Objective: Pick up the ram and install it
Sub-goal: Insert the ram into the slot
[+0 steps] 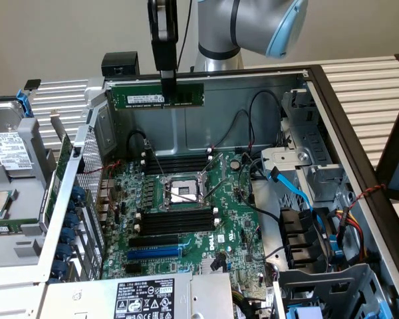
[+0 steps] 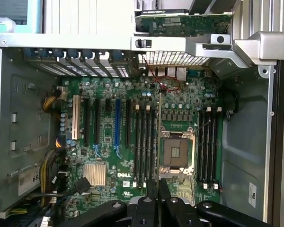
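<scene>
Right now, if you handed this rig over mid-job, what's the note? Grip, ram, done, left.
Grip: the gripper has its jaws shut on the ram, at its top edge near the middle.
Where: the ram hangs level and on edge, well clear above the motherboard. In the wrist view its edge runs along the memory slots beside the CPU socket.
Done: pick-up.
Left: the ram is not yet seated. The black memory slots on both sides of the CPU socket look empty.
</scene>
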Robot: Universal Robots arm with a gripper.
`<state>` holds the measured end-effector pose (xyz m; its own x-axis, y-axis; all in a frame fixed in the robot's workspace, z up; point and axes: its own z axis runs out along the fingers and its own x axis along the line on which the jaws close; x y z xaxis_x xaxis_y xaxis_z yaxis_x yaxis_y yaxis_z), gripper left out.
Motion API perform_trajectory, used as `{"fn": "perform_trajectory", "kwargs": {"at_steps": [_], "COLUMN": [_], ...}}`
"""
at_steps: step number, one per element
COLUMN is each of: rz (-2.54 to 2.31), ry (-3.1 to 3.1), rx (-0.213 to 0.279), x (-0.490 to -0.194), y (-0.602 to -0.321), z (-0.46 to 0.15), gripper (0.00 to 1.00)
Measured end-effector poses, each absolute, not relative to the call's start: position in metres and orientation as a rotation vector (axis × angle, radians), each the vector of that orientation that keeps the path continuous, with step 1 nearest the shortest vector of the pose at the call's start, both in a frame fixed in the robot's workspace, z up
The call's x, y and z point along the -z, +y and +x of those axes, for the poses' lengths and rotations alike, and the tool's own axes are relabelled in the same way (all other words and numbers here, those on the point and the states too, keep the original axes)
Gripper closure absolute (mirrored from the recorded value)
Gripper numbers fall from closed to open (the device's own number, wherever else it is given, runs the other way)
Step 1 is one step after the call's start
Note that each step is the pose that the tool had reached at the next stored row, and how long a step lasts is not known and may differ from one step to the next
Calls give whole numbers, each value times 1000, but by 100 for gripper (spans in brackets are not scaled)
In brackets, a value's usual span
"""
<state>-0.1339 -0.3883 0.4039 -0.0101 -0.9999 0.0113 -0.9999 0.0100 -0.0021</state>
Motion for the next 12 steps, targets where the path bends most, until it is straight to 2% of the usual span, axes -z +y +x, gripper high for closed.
{"fn": "perform_trajectory", "kwargs": {"at_steps": [12], "rz": [2206], "ry": [-2227], "rx": [-13], "x": [-382], "y": [-388], "z": [-134], "gripper": [87]}}
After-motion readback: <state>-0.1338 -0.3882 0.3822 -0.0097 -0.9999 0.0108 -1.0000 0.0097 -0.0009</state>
